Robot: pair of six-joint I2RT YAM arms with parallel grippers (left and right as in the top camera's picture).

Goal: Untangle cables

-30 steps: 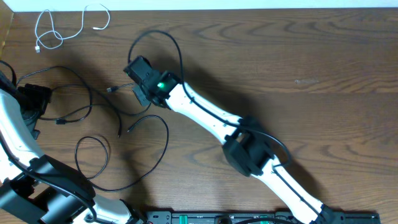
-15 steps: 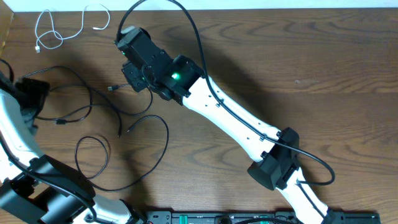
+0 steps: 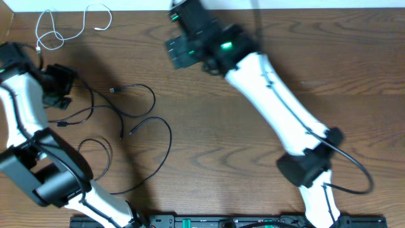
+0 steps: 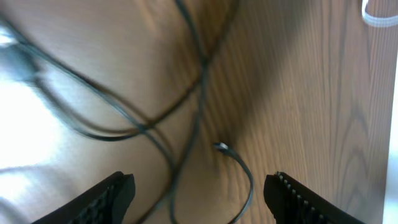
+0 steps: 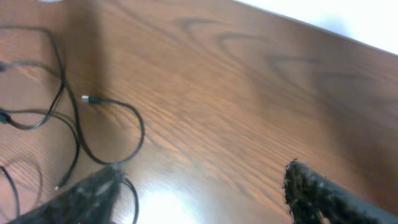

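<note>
Right end effector (image 3: 179, 52), risen clear of the black cables (image 3: 154, 98), now gapes wide and empty; left end effector (image 3: 58, 94) hovers wide, empty. Cables remain crossed.

Thin white cable (image 3: 63, 36): loose, open loops lying flat at the far-left corner of the table (image 3: 285, 38), apart from the others. Thin black cables (image 3: 154, 100): several slack, overlapping loops spread over the left half, crossing one another at left-centre. One small end plug (image 3: 112, 91) lies free, and a long arc (image 3: 169, 136) trails toward the near edge.
</note>
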